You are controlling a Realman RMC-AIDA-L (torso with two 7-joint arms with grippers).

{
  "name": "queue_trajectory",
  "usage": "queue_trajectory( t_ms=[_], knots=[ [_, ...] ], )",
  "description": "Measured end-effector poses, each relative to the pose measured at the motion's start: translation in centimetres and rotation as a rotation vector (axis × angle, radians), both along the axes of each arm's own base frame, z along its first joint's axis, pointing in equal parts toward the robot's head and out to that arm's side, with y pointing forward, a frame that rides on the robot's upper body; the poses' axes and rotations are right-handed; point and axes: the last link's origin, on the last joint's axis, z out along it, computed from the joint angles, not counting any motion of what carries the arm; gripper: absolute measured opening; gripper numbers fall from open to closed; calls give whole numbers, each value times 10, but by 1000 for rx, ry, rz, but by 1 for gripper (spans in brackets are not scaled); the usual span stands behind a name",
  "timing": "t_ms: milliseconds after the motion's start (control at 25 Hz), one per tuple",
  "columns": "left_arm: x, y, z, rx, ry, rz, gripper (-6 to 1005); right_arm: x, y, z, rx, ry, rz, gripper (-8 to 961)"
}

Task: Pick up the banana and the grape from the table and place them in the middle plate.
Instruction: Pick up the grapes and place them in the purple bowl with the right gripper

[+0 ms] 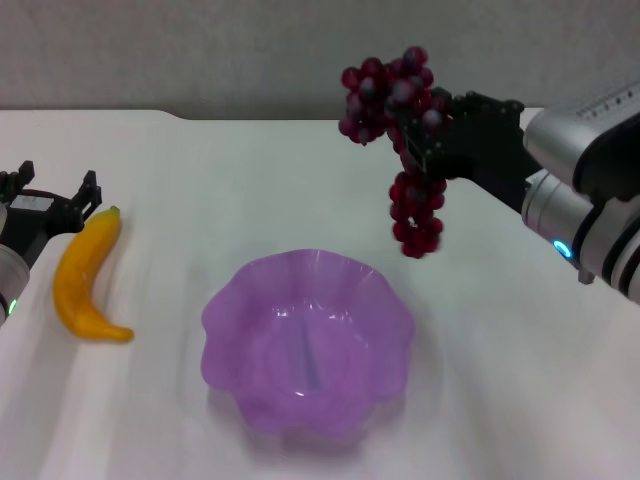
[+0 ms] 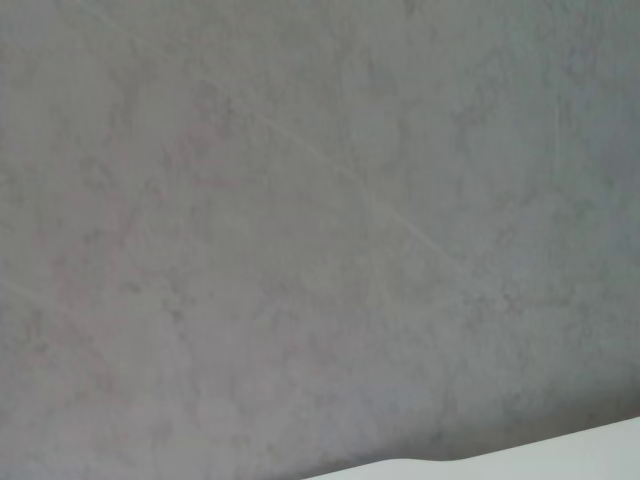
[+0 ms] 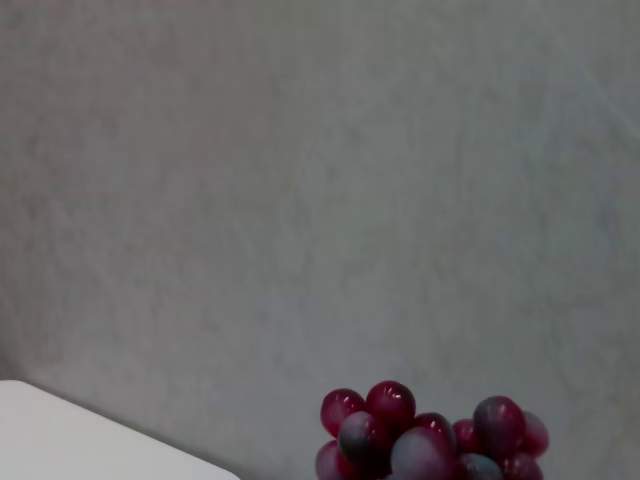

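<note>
My right gripper is shut on the grape bunch and holds it in the air, behind and to the right of the purple plate. The bunch hangs down, its lower end above the table. Its top grapes also show in the right wrist view. The yellow banana lies on the table left of the plate. My left gripper is open just behind the banana's dark-green tip, well above the table.
A grey wall stands behind the table's far edge. The plate holds nothing. The left wrist view shows only the wall and a sliver of the table's edge.
</note>
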Motion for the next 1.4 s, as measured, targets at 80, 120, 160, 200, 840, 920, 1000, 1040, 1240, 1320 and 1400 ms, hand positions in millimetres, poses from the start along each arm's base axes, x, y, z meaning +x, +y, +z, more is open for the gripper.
queue_trajectory(
  t_ms=[80,120,160,200,840,920,1000,1040,1240,1320,1400],
  knots=[
    [0,0,0,0,0,0,818,-6,-1,3,-3,-9,19,380],
    [0,0,0,0,1,0,818,-9,-1,4,-2,-10,29,380],
    [0,0,0,0,1,0,818,-12,-2,5,0,-12,37,380],
    [0,0,0,0,2,0,818,-14,-2,5,1,-12,45,379],
    [4,3,0,0,4,-9,819,-35,-34,-44,-117,-25,142,377],
    [4,3,0,0,4,-10,819,-32,-38,-52,-127,-31,143,376],
    [4,3,0,0,4,-10,818,-29,-41,-61,-133,-38,149,376],
    [4,3,0,0,4,-10,818,-28,-42,-65,-136,-39,151,377],
    [6,4,0,0,4,-14,819,-19,-43,-81,-170,-62,139,379],
    [7,6,0,-1,3,-19,818,-11,-42,-88,-186,-67,115,379],
    [8,6,-1,-1,3,-21,818,-3,-40,-94,-207,-71,89,380]
  ],
)
